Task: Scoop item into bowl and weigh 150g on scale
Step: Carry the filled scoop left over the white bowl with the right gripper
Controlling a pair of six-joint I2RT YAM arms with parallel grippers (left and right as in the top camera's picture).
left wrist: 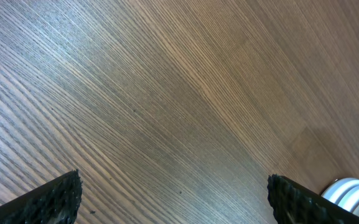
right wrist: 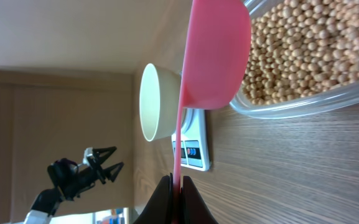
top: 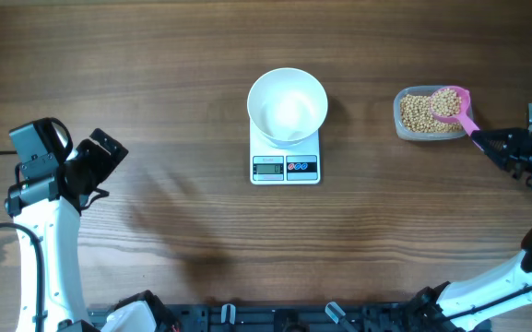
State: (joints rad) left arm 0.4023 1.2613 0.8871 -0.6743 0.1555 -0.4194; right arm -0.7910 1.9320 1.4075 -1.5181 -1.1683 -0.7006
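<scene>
The white bowl (top: pixel 288 106) stands empty on the small white scale (top: pixel 286 166) in the middle of the table. At the right, pale-tan beans (top: pixel 419 114) fill a clear tub (top: pixel 398 118). A pink scoop (top: pixel 453 103) with beans in its cup sits over the tub's right end. My right gripper (top: pixel 487 140) is shut on the scoop's handle. In the right wrist view the thin handle runs down from the scoop (right wrist: pixel 216 56) into my right gripper (right wrist: pixel 177 185), with the beans (right wrist: pixel 303 50), bowl (right wrist: pixel 157 102) and scale (right wrist: pixel 195 152) beyond. My left gripper (top: pixel 109 157) (left wrist: pixel 176 202) is open over bare wood, far left.
The clear tub's rim (right wrist: pixel 303 106) lies just under the scoop's cup. The left arm (top: pixel 40 198) rises from the front left edge and the right arm (top: pixel 514 277) from the front right. A dark rail (top: pixel 275 318) runs along the front edge.
</scene>
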